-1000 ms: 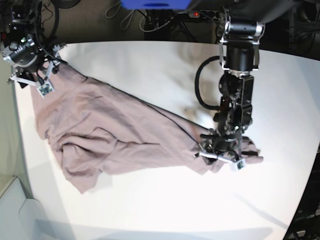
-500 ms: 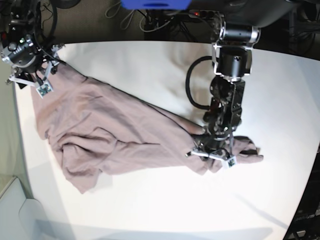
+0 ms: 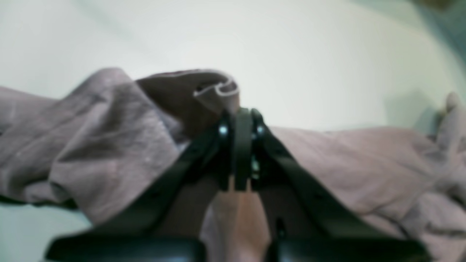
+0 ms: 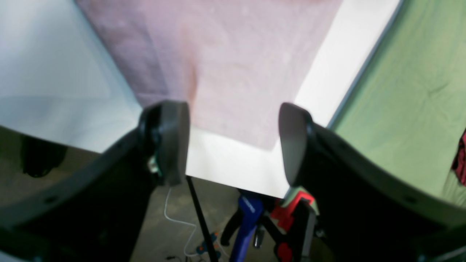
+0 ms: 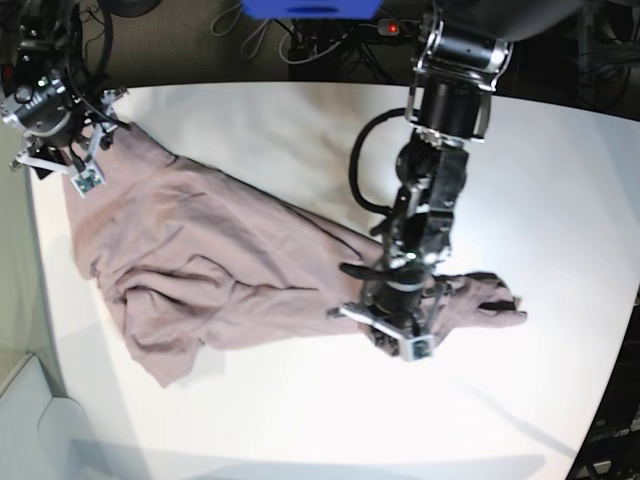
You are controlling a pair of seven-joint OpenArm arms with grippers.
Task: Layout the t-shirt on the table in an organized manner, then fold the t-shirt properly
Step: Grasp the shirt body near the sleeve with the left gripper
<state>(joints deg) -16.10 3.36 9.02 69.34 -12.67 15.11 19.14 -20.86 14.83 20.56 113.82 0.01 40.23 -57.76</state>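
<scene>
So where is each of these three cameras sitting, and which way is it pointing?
Base: high above, looking down on the white table, the pink t-shirt and both arms.
Left wrist: low behind the left gripper, facing forward; its jaws are shut on a t-shirt fold.
Right wrist: behind the right gripper, looking down past open jaws at the shirt's corner and the table edge.
Shared: all three show the t-shirt.

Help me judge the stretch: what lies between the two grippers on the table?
In the base view, only the t-shirt spans from the right gripper to the left gripper.
</scene>
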